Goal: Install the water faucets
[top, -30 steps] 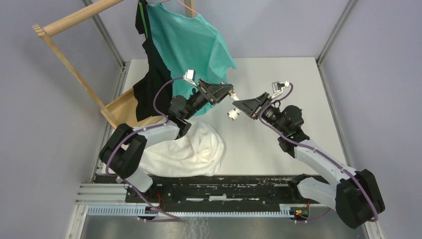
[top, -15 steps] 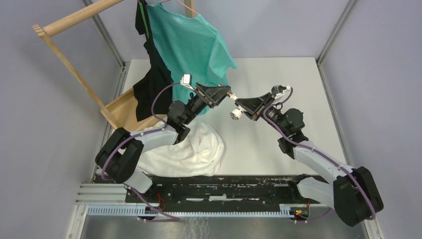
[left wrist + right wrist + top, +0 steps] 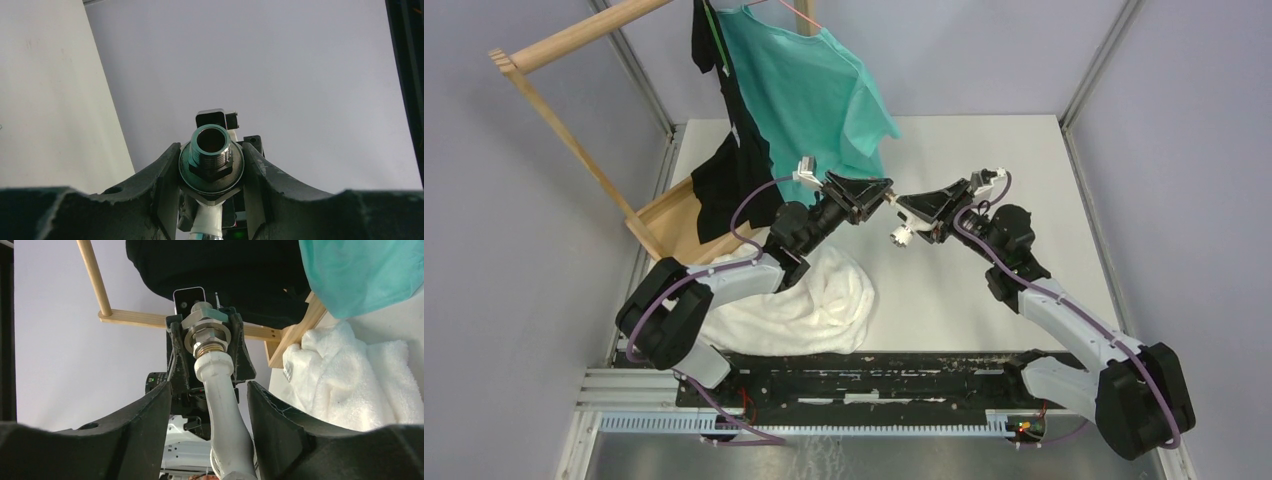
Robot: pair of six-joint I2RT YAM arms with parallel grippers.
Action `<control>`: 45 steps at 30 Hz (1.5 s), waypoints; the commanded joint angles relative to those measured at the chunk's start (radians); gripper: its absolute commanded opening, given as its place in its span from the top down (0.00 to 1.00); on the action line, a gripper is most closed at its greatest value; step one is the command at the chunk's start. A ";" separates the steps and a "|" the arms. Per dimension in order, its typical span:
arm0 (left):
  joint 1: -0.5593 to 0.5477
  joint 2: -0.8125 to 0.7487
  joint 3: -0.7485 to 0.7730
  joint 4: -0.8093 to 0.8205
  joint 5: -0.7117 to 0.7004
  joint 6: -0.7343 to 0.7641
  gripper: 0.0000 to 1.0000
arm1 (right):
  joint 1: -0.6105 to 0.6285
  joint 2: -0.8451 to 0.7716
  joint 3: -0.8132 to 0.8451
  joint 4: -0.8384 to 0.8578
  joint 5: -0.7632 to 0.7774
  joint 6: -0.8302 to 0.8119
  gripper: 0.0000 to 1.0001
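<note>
One silver fitting (image 3: 211,150) (threaded) pinched in left gripper (image 3: 212,172), one white spout (image 3: 223,412) joined on — right gripper (image 3: 209,387) spread around it

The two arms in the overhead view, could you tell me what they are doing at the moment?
They are joining two parts in the air above the table. The left hand grips the silver threaded fitting, and the white spout sits with its end at that fitting. The right hand faces it, its fingers apart on either side of the spout without touching it, so the left hand seems to carry the assembly alone.
</note>
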 commanded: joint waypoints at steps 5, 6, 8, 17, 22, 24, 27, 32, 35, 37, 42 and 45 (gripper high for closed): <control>-0.027 -0.050 0.023 0.024 -0.020 -0.133 0.97 | 0.006 0.014 0.051 -0.056 -0.052 -0.021 0.31; -0.027 -0.054 0.024 0.014 -0.026 -0.134 0.97 | 0.005 0.007 0.048 -0.065 -0.050 -0.025 0.31; -0.028 -0.063 0.027 -0.017 -0.037 -0.136 0.97 | 0.006 -0.001 0.037 -0.072 -0.048 -0.028 0.30; -0.027 -0.065 0.034 -0.055 -0.053 -0.145 0.97 | 0.004 0.001 0.027 -0.116 -0.083 -0.048 0.20; -0.026 -0.075 0.024 -0.071 -0.078 -0.146 0.97 | 0.005 -0.003 0.016 -0.133 -0.096 -0.055 0.18; -0.026 -0.074 0.021 -0.066 -0.086 -0.148 0.97 | 0.004 -0.002 0.015 -0.140 -0.103 -0.057 0.18; -0.026 -0.074 0.014 -0.064 -0.105 -0.157 0.97 | 0.004 0.005 -0.008 -0.108 -0.111 -0.032 0.17; -0.026 -0.083 0.016 -0.094 -0.118 -0.148 0.97 | 0.005 0.018 -0.062 -0.017 -0.117 0.024 0.17; -0.026 -0.103 0.000 -0.142 -0.147 -0.140 0.97 | 0.004 0.014 -0.059 -0.016 -0.129 0.020 0.17; -0.024 -0.113 -0.011 -0.162 -0.165 -0.140 0.97 | 0.004 0.006 -0.051 -0.021 -0.138 0.014 0.17; -0.024 -0.111 -0.022 -0.172 -0.173 -0.144 0.97 | 0.005 -0.028 -0.022 -0.076 -0.151 -0.007 0.17; -0.023 -0.113 -0.023 -0.192 -0.183 -0.143 0.97 | 0.005 -0.038 -0.006 -0.098 -0.171 -0.008 0.17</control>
